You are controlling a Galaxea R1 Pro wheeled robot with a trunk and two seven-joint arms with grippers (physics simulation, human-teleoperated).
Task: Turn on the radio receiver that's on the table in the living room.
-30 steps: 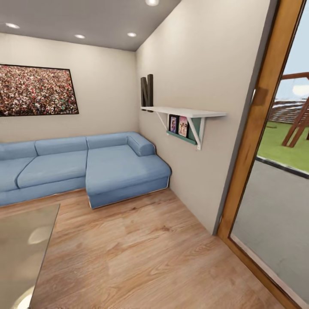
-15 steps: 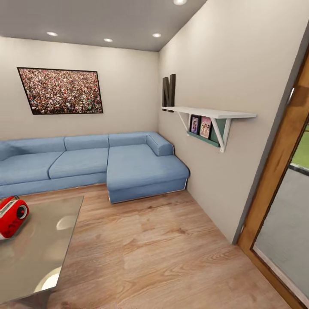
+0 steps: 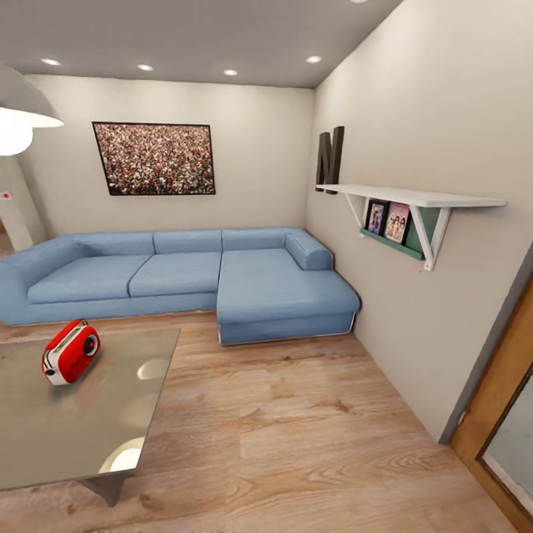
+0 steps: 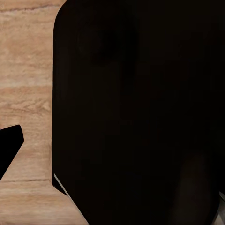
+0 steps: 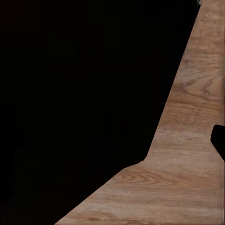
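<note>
With the camera swung left, the radio is now seen whole on the table; jaw state cannot be told.

Left arm's camera is jammed right up against a big black rounded bulk, smooth and featureless, looks like part of the robot's own body. Off to one side a small black wedge pokes into view. It might be a finger, but honestly I can't tell. Same deal on the right arm: a huge black mass with straight slanted edges sits close to the lens, plus a little black sliver at the border. How the jaws stand on either side is impossible to make out.
</note>
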